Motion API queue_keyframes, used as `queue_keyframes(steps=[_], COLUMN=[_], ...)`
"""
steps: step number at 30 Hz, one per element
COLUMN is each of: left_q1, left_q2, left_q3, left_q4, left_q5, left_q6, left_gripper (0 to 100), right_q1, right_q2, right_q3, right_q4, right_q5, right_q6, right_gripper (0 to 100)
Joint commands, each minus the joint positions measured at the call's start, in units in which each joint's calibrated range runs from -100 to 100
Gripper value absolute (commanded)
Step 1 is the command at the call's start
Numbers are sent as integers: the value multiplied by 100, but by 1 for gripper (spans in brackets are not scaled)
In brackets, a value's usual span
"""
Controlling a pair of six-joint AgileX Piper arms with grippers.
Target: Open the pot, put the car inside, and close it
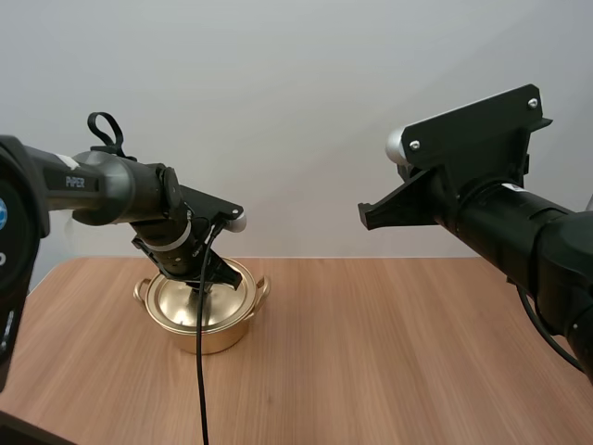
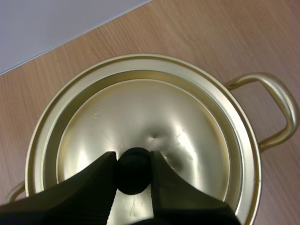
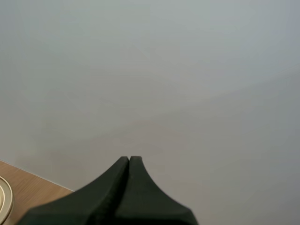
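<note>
The table point(image 1: 389, 362) is plain light-brown wood grain, with a blank pale wall point(image 1: 306, 93) right behind it.

Over on the left side of the table sits the pot point(image 1: 227, 336). It's shiny gold with a loop handle point(image 2: 289, 108) sticking out on each side. The lid point(image 2: 140, 117) is on it, seated level inside the rim.

The left arm point(image 1: 111, 185) comes in from the left edge and angles down over the pot, so in the high view it blocks the middle of the lid. The left gripper point(image 2: 133, 159) is right down on the lid's black knob point(image 2: 133, 174). In the wrist view its two fingers point(image 2: 93, 187) are only a little apart, one on each side of the knob and pressed against it, so the knob is pinched between them.

Past the pot the wood runs on towards the right.

Over there the right arm point(image 1: 519, 232) hangs up high, well apart from the pot and well above the table. The right gripper point(image 3: 129, 161) has its fingers closed flat together into one dark wedge, gripping nothing and pointing at the wall.
</note>
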Motion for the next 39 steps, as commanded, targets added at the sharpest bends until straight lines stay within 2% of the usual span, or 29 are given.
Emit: queue_keyframes(steps=[1,29,35,37,39], left_q1=[-3,-3,-3,-3,-3], left_q2=[28,172,209,209,209], left_q3=[-1,-1,-1,-1,-1], left_q4=[11,50,48,48,48], left_q5=[-4,-199,65,108,123], left_q6=[3,3,3,3,3], left_gripper=[0,0,0,3,12], right_q1=[-3,-22,-22,-22,-22], right_q2=[-2,-2,-2,-2,-2], right_q3=[2,2,2,2,2], right_q4=[-5,-15,-14,-14,-14], right_q5=[34,194,211,211,211], right_q6=[0,0,0,0,0], right_gripper=[0,0,0,0,0])
